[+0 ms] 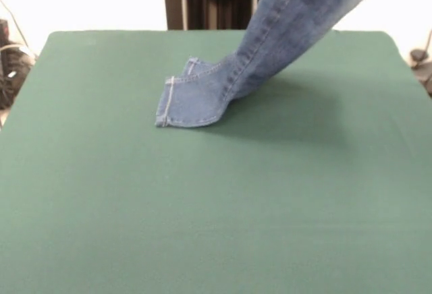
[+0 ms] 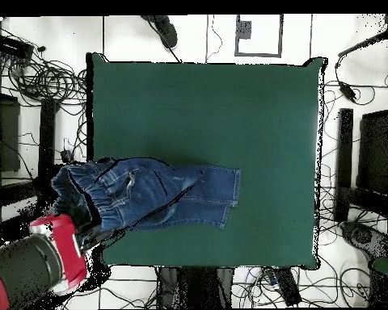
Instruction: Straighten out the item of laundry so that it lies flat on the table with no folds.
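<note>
A: Start at the gripper (image 2: 90, 234). Can you see it?

B: Barely. In the overhead view the red and black arm (image 2: 35, 262) reaches up from the lower left corner, and its end meets the waistband of the jeans (image 2: 161, 194). The fingers are clamped. My guess is they hold the waistband, since the cloth hangs raised.

A: Why raised like that?

B: Probably to let the legs drop and pull straight under their own weight, before the garment is laid down flat.

A: And where are the jeans exactly?

B: Waist end up in the air, out past the table (image 1: 216, 226) edge near the arm; leg ends resting on the green top.

A: What does the front view add?

B: It shows the height: the jeans slope down from the top edge to a folded, crumpled hem (image 1: 192, 98) touching the table. From overhead they look nearly flat. The front view shows no gripper at all.
</note>
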Available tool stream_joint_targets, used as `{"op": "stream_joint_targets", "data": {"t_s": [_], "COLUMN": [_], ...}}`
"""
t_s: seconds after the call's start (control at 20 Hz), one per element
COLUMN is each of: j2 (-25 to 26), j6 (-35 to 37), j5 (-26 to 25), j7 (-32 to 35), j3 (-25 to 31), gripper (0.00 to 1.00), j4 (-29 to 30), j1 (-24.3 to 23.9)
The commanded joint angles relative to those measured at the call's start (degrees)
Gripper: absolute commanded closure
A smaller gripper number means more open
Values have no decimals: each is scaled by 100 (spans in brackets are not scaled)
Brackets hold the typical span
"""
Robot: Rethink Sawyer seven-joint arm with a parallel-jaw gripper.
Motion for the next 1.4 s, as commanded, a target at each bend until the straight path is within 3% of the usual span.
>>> {"op": "stream_joint_targets", "data": {"t_s": [0.05, 0.5, 0.8, 1.1, 1.4], "j2": [106, 134, 306, -533, -1849], "j6": [1024, 1132, 1910, 2395, 2909], "j5": [-224, -245, -167, -220, -354], "j7": [-559, -358, -190, -906, -1922], "j3": [320, 381, 354, 231, 58], "gripper": [100, 100, 100, 100, 100], "j4": [-205, -257, -877, -844, -720], "j1": [-110, -56, -25, -57, -172]}}
